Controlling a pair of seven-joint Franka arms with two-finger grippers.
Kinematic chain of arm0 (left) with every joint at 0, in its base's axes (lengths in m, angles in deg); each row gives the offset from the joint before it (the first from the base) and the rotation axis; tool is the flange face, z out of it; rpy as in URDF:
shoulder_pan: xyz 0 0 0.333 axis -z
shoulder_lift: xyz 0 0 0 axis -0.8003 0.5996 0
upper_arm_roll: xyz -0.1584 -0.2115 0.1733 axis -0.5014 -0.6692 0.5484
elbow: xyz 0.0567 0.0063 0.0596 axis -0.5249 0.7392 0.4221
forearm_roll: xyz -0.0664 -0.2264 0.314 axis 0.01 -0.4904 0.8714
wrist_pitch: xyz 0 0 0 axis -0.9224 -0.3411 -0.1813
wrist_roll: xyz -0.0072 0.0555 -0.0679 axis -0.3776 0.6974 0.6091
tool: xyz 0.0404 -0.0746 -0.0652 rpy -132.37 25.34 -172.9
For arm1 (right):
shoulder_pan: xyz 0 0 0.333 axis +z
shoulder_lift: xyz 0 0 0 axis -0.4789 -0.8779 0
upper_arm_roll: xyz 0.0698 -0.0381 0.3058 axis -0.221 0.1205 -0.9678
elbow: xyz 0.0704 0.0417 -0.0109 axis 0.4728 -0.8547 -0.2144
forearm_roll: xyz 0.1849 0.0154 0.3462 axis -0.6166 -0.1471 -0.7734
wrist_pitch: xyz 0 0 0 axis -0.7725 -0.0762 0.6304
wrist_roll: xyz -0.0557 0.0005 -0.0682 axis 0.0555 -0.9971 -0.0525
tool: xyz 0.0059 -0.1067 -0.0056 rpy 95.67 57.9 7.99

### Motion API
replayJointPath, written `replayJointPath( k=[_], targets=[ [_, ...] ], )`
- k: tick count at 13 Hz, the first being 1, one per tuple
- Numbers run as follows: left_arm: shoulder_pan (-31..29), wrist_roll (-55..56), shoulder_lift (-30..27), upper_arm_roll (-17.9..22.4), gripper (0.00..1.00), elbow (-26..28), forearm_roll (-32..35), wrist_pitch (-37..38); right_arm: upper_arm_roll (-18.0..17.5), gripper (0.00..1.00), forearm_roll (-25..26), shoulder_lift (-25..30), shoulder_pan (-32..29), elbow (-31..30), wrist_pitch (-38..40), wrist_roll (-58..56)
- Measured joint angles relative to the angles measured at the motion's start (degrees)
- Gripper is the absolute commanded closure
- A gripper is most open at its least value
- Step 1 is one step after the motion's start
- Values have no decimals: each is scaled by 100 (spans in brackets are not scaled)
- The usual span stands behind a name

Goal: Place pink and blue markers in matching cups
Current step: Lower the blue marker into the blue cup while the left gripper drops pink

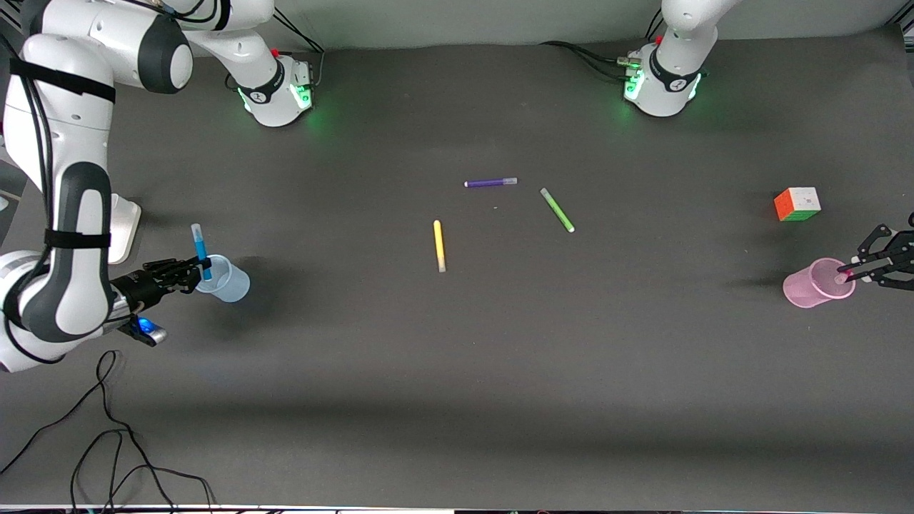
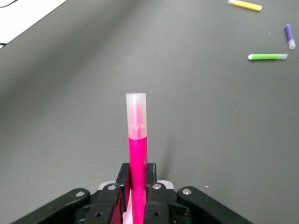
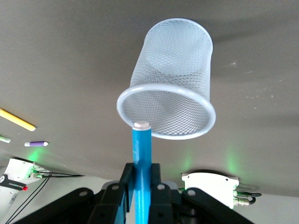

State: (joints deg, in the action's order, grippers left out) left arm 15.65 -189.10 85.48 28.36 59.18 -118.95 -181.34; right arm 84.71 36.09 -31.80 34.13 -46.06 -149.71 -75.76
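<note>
Right gripper point(image 1: 194, 273) first: its fingers are clamped tight on the blue marker point(image 1: 201, 250), holding it low on the barrel so most of it sticks up above them. The marker stands close to upright, and in the right wrist view its end point(image 3: 141, 126) sits right at the rim of the blue cup point(image 3: 170, 100), which looks like fine mesh from there. In the front view that cup point(image 1: 227, 280) is at the right arm's end of the table, touching or just beside the fingertips. I'd say the whole drop hinges on the marker's long axis lining up with the cup mouth, and it looks about there, just at the edge, not centred.

Left gripper point(image 1: 853, 273) is closed on the pink marker point(image 2: 137, 154), pale cap pointing away from the fingers. It's at the mouth of the pink cup point(image 1: 814, 284), at the left arm's end of the table. Can't tell if the tip is inside yet.

Yellow marker point(image 1: 439, 245), green marker point(image 1: 557, 210) and purple marker point(image 1: 490, 183) lie flat mid-table, well apart from both cups. A puzzle cube point(image 1: 797, 203) sits near the pink cup.
</note>
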Motion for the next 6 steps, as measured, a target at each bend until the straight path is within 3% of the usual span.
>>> replayJointPath(
  k=[1, 4, 6],
  targets=[
    [-65, -49, 194, -8, 100, -159, -63, 149, 0, 91, -1, -64, -11, 8, 2, 0],
    [-305, -392, 643, -26, 100, -387, -239, 308, 0, 72, -2, -205, -22, 20, 6, -1],
    [-410, -471, 758, -38, 100, -437, -263, 360, 0, 46, -3, -241, -23, 21, 8, -1]
  ],
)
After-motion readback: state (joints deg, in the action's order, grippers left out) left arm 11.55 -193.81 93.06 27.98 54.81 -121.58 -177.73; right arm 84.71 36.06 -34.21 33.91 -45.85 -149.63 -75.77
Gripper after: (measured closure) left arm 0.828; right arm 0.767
